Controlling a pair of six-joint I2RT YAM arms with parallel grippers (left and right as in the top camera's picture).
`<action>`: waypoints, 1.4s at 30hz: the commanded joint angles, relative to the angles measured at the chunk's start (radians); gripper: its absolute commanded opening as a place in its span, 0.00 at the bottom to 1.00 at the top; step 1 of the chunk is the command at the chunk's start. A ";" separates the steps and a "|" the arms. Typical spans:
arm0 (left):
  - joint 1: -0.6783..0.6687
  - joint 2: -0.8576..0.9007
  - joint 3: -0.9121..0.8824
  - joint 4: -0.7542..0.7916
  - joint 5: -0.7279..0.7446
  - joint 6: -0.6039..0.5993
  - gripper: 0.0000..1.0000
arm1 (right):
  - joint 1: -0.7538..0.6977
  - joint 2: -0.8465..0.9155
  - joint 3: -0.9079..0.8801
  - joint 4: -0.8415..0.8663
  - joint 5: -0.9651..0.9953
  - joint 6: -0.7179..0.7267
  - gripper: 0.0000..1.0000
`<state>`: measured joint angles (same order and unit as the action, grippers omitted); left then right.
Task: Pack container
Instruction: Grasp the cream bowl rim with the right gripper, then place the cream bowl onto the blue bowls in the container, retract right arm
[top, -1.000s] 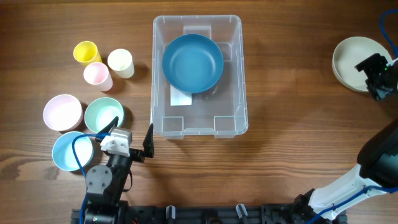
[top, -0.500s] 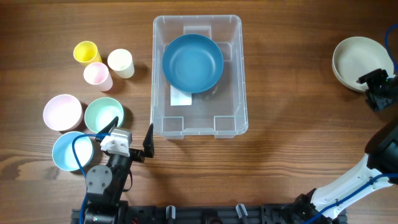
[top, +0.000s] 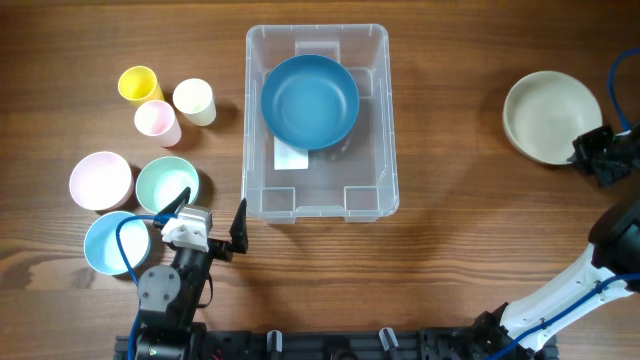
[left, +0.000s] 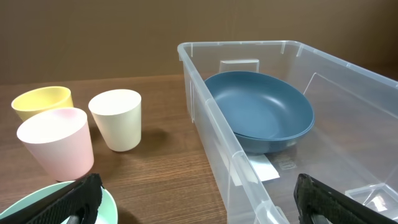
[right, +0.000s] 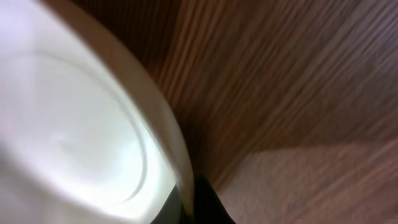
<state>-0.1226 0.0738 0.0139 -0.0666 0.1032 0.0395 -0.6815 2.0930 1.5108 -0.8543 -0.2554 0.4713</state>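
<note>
The clear plastic container (top: 252, 120) stands mid-table with a dark blue bowl (top: 310, 101) lying in its far half. Far right, a cream bowl (top: 550, 115) is gripped at its near right rim by my right gripper (top: 590, 152), which is shut on it. The right wrist view shows that rim pinched between the black fingers of the right gripper (right: 189, 202), the cream bowl (right: 74, 124) filling the left. My left gripper (top: 210, 215) rests open by the container's front left corner. Its view shows the container (left: 211, 124) wall and the blue bowl (left: 258, 109) beyond the left gripper (left: 199, 199).
Left of the container stand a yellow cup (top: 139, 84), a cream cup (top: 194, 101) and a pink cup (top: 157, 121). Nearer me lie a pink bowl (top: 100, 180), a mint bowl (top: 166, 184) and a light blue bowl (top: 110, 242), close beside my left arm.
My right gripper has closed on the cream bowl's rim and shifted the bowl slightly leftward. The left arm has not moved.
</note>
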 joint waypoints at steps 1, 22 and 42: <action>-0.005 -0.002 -0.008 0.000 0.012 -0.006 1.00 | 0.059 -0.185 0.000 -0.006 -0.172 -0.028 0.04; -0.005 -0.002 -0.008 0.000 0.012 -0.006 1.00 | 1.094 -0.384 -0.001 0.136 0.187 0.063 0.04; -0.005 -0.002 -0.008 0.000 0.012 -0.005 1.00 | 0.854 -0.664 0.029 0.053 0.178 0.068 0.79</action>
<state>-0.1226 0.0738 0.0139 -0.0666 0.1032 0.0395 0.2829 1.5040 1.5211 -0.7307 -0.0956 0.5079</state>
